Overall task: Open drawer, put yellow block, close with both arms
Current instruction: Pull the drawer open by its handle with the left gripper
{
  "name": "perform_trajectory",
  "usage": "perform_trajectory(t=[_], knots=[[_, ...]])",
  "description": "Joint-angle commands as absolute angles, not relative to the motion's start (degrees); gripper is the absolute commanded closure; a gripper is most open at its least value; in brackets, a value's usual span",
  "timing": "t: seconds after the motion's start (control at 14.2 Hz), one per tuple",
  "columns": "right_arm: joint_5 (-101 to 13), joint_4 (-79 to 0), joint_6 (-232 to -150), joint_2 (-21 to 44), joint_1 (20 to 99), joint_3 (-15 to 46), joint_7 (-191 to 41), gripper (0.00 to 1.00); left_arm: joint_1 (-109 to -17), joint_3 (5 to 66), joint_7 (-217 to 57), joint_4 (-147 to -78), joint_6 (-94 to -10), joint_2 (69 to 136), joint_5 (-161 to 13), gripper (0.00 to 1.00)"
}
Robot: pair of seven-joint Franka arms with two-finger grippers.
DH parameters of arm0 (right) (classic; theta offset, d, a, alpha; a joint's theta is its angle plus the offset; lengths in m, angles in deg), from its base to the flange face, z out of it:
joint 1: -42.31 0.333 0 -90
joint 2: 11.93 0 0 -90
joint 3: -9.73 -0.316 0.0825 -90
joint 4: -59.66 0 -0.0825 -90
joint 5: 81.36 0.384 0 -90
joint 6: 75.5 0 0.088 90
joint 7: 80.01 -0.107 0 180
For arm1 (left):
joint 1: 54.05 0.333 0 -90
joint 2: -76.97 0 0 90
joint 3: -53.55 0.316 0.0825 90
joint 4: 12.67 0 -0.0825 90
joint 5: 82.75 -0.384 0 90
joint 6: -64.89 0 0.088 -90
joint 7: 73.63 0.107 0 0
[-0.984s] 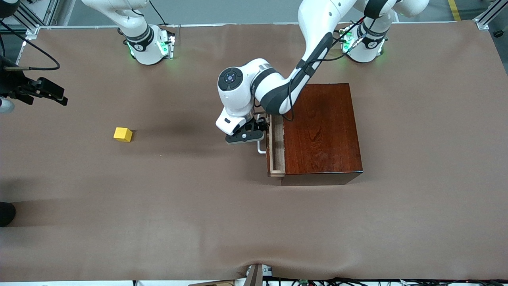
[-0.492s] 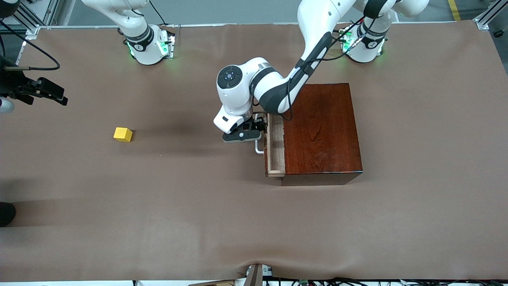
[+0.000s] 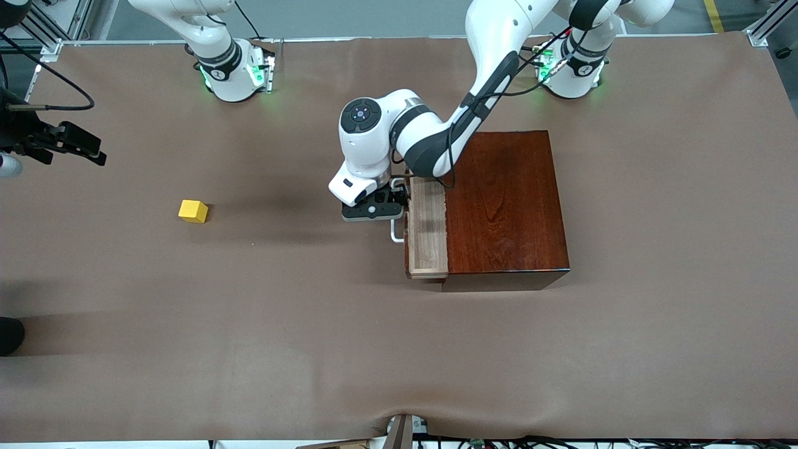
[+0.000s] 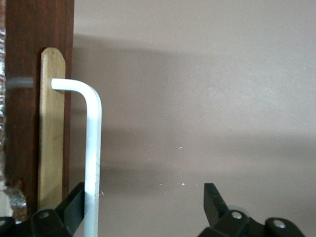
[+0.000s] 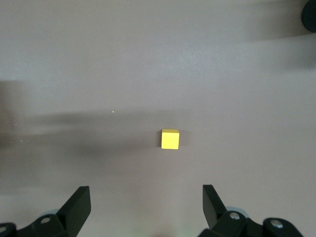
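The dark mahogany box (image 3: 505, 199) stands mid-table with its drawer (image 3: 427, 232) partly slid out, showing the pale tray. My left gripper (image 3: 374, 210) is at the drawer's white U-shaped handle (image 3: 395, 236). In the left wrist view the gripper (image 4: 143, 207) is open, and the handle (image 4: 93, 148) lies against the inside of one finger, in front of the dark drawer front (image 4: 29, 98). The yellow block (image 3: 192, 211) sits on the table toward the right arm's end. My right gripper (image 3: 81, 146) hovers open and empty, with the block (image 5: 170, 139) below it.
Brown paper covers the table (image 3: 399, 349). The two arm bases with green lights stand along the table's edge farthest from the front camera. A dark object (image 3: 9, 333) shows at the table's edge near the right arm's end.
The left gripper has moved away from the box with the handle, and the drawer has slid farther out. The right gripper and the yellow block have not moved.
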State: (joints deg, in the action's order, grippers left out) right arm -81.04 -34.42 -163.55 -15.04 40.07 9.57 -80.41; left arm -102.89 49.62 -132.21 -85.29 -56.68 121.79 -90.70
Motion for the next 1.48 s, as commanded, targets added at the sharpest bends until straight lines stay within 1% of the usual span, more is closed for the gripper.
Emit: perform_trajectory(t=[0.0, 0.56, 0.84, 0.98, 1.12, 1.34, 1.41], knots=[[-81.18, -33.51, -163.04, -14.66, 40.29, 9.64, -80.62, 0.0, -103.01, 47.84, -132.52, -82.37, -63.16, 126.01, -88.55, 0.0], [-81.18, -33.51, -163.04, -14.66, 40.29, 9.64, -80.62, 0.0, -103.8, 47.84, -132.43, -82.37, -65.89, 126.19, -88.55, 0.0], [-81.71, -34.12, -162.6, -15.36, 39.85, 9.73, -80.36, 0.0, -104.41, 47.84, -132.43, -82.37, -69.31, 126.89, -88.55, 0.0], [-81.8, -36.39, -162.34, -17.54, 38.63, 9.99, -78.61, 0.0, -104.5, 47.84, -132.52, -82.37, -70.54, 127.24, -88.46, 0.0], [-81.71, -40.26, -162.95, -20.89, 34.07, 9.99, -73.79, 0.0, -104.68, 47.84, -132.43, -82.37, -71.68, 127.25, -88.46, 0.0], [-81.71, -42.64, -162.51, -21.77, 33.52, 9.99, -73.32, 0.0, -104.94, 47.67, -132.52, -82.37, -74.41, 127.77, -88.46, 0.0], [-81.71, -44.91, -163.29, -22.99, 33.43, 9.99, -73.33, 0.0, -104.94, 47.49, -132.52, -82.37, -74.94, 127.77, -88.46, 0.0]])
